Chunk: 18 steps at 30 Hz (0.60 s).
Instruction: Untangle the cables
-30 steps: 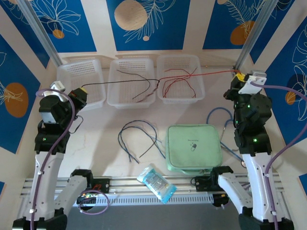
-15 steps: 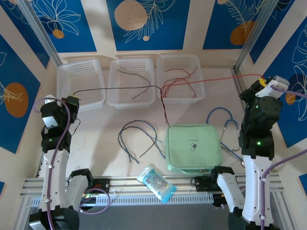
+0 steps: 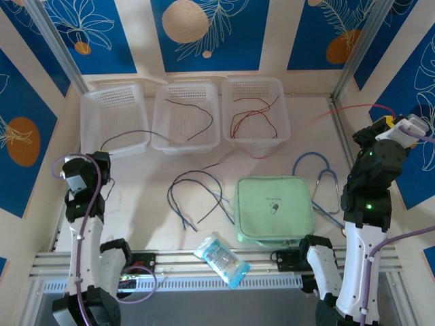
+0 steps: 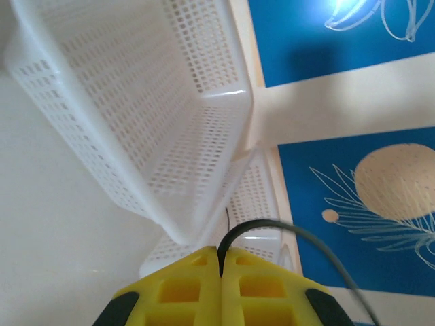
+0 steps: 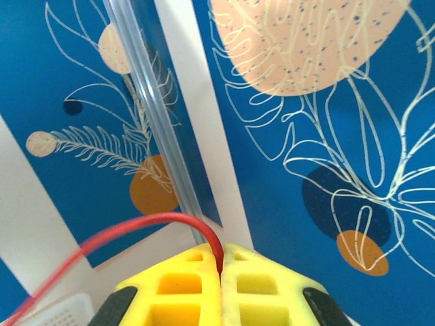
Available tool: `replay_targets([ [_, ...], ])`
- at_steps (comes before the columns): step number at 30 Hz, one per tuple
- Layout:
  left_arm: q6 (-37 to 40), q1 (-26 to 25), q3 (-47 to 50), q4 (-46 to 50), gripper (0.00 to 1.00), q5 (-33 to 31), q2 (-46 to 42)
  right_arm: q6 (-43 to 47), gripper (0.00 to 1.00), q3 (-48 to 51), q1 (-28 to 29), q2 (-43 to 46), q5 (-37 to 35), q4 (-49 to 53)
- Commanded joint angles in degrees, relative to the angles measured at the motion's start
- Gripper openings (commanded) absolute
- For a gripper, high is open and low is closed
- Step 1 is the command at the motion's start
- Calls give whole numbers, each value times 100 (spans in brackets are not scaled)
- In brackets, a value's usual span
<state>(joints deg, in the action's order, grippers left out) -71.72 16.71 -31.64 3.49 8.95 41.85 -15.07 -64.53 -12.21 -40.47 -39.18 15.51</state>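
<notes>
Your left gripper had its yellow fingers pressed flat together, and between their tips it pinched the black cable. In the left wrist view that cable rose straight out of the seam between the fingers, curved over and ran off to the lower right. The left basket stood tilted just beyond the fingertips.

From above, your left gripper sat at the left edge of the table, near the front corner of the left basket. The black cable ran from it across the front of that basket and over the front edge of the middle basket, its far end swinging free.

Your right gripper was likewise clamped tight, with the red cable nipped between its fingertips. The cable arched up out of the seam and swept away to the lower left. Seen from above, this gripper was held high at the far right. The red cable stretched from it leftward and down past the front of the right basket, its far end swinging free.

The blue-grey cables lay loose on the table, well apart from both grippers, left of the green pouch.
</notes>
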Motion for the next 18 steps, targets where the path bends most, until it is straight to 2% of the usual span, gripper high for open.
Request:
replay_targets([
  [1,-6,145,155,-267,0,-138,-18,-81,0,-200,-62,74,-391,-205],
  [5,-69,262,412,-345,0,-133,-25,-147,0,-218,-124,65,-445,-257],
  [18,-101,252,-36,-630,0,928,244,-676,0,-756,-133,-321,958,-54],
])
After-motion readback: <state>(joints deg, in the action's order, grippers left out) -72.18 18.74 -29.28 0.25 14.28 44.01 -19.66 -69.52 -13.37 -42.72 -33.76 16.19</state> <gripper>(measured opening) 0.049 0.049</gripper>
